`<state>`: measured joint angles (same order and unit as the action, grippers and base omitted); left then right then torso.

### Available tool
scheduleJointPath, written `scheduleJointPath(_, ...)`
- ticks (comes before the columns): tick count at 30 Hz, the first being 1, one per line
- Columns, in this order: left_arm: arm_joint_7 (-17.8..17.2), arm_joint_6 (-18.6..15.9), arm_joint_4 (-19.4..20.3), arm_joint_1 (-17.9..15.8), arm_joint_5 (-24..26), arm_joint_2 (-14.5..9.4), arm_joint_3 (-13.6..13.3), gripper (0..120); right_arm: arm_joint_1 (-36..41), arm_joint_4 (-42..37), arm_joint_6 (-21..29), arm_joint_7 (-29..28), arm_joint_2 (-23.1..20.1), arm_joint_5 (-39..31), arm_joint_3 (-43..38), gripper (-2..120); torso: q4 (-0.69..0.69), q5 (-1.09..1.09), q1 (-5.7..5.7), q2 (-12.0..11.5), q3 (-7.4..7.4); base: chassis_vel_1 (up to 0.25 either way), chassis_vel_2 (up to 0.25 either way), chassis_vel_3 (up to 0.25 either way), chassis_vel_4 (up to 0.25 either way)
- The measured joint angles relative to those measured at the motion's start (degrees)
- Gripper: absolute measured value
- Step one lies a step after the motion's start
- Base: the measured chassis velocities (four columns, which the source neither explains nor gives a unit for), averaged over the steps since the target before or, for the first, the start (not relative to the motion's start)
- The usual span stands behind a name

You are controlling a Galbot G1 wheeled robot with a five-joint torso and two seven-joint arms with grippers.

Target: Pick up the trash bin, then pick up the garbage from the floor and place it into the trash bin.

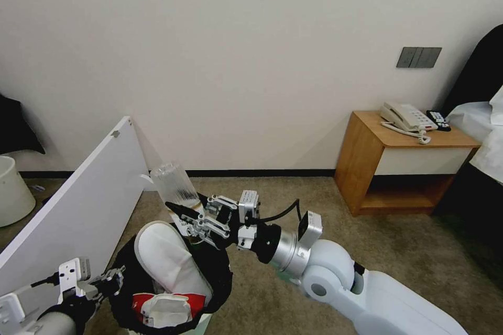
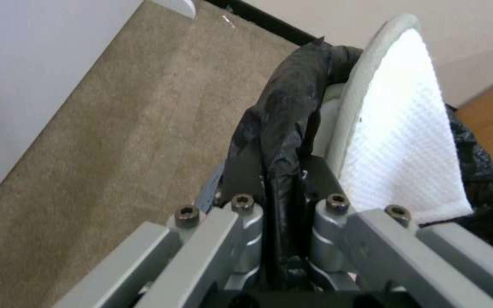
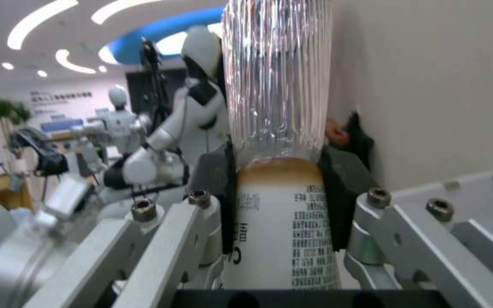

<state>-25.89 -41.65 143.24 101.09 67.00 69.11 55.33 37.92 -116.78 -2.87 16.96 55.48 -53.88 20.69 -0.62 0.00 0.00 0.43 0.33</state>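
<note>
Nearest the robot, at the lower left of the head view, the left gripper pinches the black-bag rim of the trash bin; the left wrist view shows its jaws pressed onto a fold of that black plastic. Inside the bin stands a white slipper, upright and leaning, its textured sole close beside the gripped rim. A red-white packet lies in the bin in front of the slipper. Just beyond, above the bin's far rim, the right gripper holds a clear ribbed bottle tilted away from the robot; the right wrist view shows its jaws clamped on the bottle's labelled section. Left of the bin, a white board leans across the carpet. Farther right, a wooden nightstand carries a telephone against the wall.
</note>
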Motion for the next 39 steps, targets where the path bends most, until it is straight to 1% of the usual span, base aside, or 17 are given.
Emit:
scheduleJointPath(19, 0.0, -0.1, 0.0, 0.0, 0.0, 0.2, -0.1, 5, 2.4, 1.4, 1.6, -2.2, -1.3, 2.7, 3.7, 27, 0.00, 0.00, 0.00, 0.0, 0.00, 0.000, 0.000, 0.000, 0.000)
scheduleJointPath(39, 0.0, -0.1, 0.0, -0.3, 0.0, 0.2, -0.3, 5, 2.6, 3.5, 2.4, -2.8, -1.1, 4.3, 6.6, 27, 0.00, 0.00, 0.00, 0.0, 0.00, 0.000, 0.000, 0.000, 0.000)
